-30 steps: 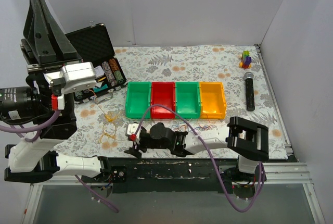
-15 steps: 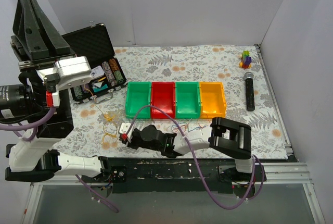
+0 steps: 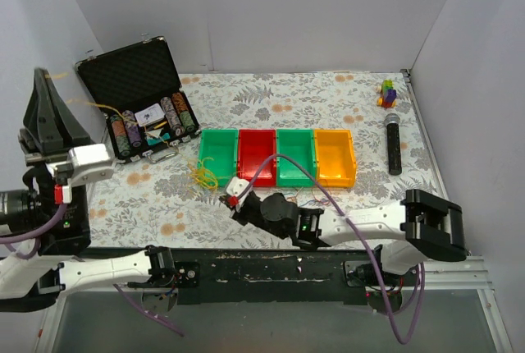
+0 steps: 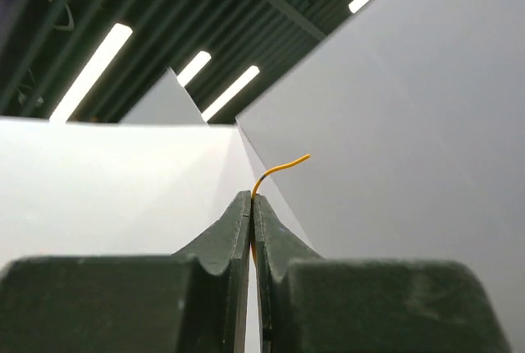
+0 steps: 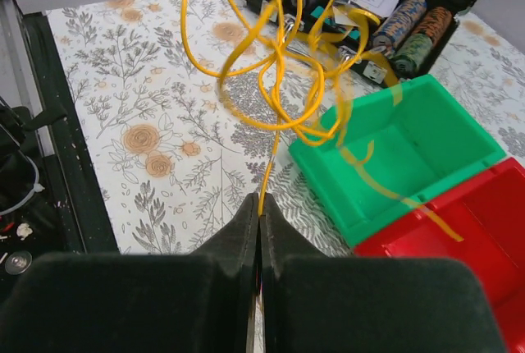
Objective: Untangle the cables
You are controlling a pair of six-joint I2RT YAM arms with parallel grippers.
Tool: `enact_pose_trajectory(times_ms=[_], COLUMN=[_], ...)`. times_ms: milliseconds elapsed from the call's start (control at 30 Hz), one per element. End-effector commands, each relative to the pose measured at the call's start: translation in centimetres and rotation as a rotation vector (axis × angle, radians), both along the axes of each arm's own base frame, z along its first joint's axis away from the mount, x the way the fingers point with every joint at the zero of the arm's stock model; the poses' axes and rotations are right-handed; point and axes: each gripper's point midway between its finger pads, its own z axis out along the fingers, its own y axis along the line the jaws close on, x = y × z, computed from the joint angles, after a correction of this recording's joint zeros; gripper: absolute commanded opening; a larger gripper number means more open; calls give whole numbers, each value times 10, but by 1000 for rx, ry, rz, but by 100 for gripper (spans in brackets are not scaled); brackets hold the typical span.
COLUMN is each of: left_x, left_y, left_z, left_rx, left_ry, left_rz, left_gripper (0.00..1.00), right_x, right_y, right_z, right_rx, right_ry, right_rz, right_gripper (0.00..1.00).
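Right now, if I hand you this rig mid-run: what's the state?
Left gripper: raised high on the left, jaws shut on the end of an orange strand.
Right gripper: low over the table, jaws shut on a yellow strand of the clump.
The clump hangs in the air over the near left corner of the leftmost green bin, loops knotted together.
Done: both ends gripped. Left: draw the arms apart, probably slowly, and free each wire; nothing is separated yet.
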Motion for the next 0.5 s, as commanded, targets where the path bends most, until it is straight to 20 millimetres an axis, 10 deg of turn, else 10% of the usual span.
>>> enact_pose_trajectory(times_ms=[0,167,333,467], left_x=[12,26,30,35], left_y=[47,60,69,51], left_z=[-91,-223,-309,-337], left_rx=[-60,11,34,94], left_ry=[219,506,650,727], left_rz=[56,62,107,76], left_gripper=[0,0,0,45], right_x=[2,-8,-19,-28], right_y=[-37,-66,-63,-48], right_z=[-16,-37,-34,-15], right_rx=[-78,-120,-141,-111], right_ry=[40,94,117,124], right_rz=[-71,-60,2,70], right_gripper=[1,1,1,1])
